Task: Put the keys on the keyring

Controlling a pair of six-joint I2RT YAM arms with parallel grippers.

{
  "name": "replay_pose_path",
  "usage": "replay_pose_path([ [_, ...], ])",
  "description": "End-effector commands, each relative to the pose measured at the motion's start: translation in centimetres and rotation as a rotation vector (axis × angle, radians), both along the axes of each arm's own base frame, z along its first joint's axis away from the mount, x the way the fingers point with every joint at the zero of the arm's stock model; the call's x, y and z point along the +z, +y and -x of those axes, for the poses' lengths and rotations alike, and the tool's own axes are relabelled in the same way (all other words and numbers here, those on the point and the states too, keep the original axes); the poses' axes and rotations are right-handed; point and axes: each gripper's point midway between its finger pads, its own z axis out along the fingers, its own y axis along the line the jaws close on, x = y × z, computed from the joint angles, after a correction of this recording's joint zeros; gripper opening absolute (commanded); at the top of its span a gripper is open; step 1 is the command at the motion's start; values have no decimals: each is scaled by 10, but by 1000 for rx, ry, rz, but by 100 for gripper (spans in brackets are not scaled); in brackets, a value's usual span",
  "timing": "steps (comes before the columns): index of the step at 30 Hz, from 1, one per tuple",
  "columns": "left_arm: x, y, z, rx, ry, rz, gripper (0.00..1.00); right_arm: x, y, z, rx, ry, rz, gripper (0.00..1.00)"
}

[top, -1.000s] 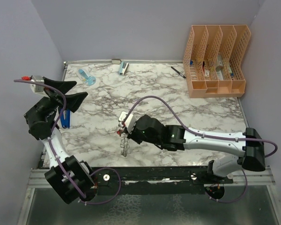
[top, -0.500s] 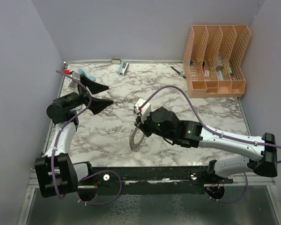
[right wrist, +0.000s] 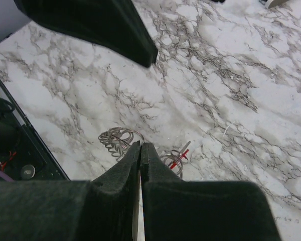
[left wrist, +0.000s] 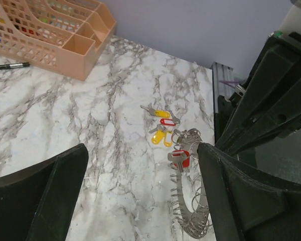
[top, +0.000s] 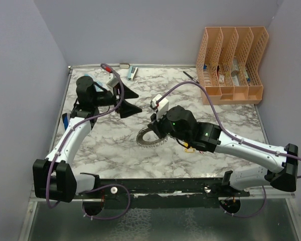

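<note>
On your left, the left gripper (top: 138, 104) hangs above the marble table (top: 100, 145), over its far-left part. Its jaws are spread wide and hold nothing. Just to its right, toward the middle of the table, you have the keyring (top: 149, 140), tilted rather than lying flat. The right gripper (top: 153, 131) sits at the ring's upper rim with its jaws pressed almost together, pinching the coil. In the right wrist view the wire loops show on both sides of the fingertips. A red-tagged key (left wrist: 179, 156) lies against the ring, but you cannot tell whether it is threaded on. The other keys (left wrist: 162, 125), mostly yellow-tagged with one red, lie loose on the marble just beside the ring. In the overhead view they are on its right, partly under the right arm. Farther right, in the back corner, stands the orange file organiser (top: 231, 65), with a black pen (top: 190, 77) on the marble just to its left.
</note>
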Motion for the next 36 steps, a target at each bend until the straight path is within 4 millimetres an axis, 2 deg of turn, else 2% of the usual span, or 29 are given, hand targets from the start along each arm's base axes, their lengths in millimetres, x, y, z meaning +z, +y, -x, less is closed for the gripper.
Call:
replay_pose_path([
  [1, -28, -14, 9, -46, -17, -121, 93, 26, 1, -5, -34, -6, -70, 1],
  [5, -32, -16, 11, -68, -9, -119, 92, 30, -2, -5, -41, -3, -84, 1],
  [13, -38, -21, 51, -262, -48, -81, 90, 29, -7, -7, -54, 6, -87, 1],
  [21, -50, -41, 72, -385, -141, -133, 93, 31, 2, -4, -13, 34, -116, 1],
  [30, -62, -51, 77, -413, -128, -159, 92, 32, 9, -2, 9, 46, -132, 1],
  [36, -64, -58, 79, -431, -124, -169, 79, 36, 11, -2, 16, 46, -142, 1],
])
